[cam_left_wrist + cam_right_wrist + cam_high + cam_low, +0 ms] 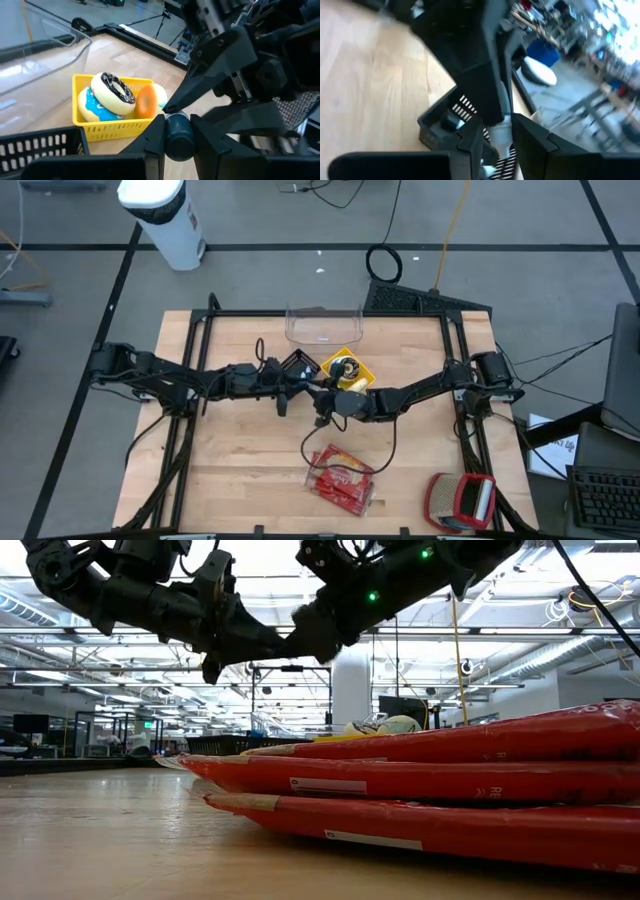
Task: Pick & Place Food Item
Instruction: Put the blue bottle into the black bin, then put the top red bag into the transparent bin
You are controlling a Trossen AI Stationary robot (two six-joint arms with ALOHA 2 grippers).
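Observation:
My two grippers meet above the table's middle, just near of a yellow basket (347,367) that holds toy donuts (114,90). Between them hangs a small dark cylinder (178,137) with a pale end. My left gripper (177,125) comes from the table's left and is shut on it. My right gripper (499,129) comes from the right with its fingers at the pale end. In the high view the grippers hide the cylinder. Red food packets (342,478) lie flat on the near part of the table. My left gripper pinches the dark cylinder's body (178,145) between its two fingers, coming roughly level from the table's left. The cylinder is clear of the table. My right gripper's fingertips (170,106) are part open around the cylinder's pale end (502,134), coming roughly level from the right.
A clear plastic container (323,325) stands at the far edge behind the yellow basket. A black basket (40,145) sits beside the yellow one, under my left gripper. A red and beige object (462,502) lies at the near right corner. Bare wood lies at the near left.

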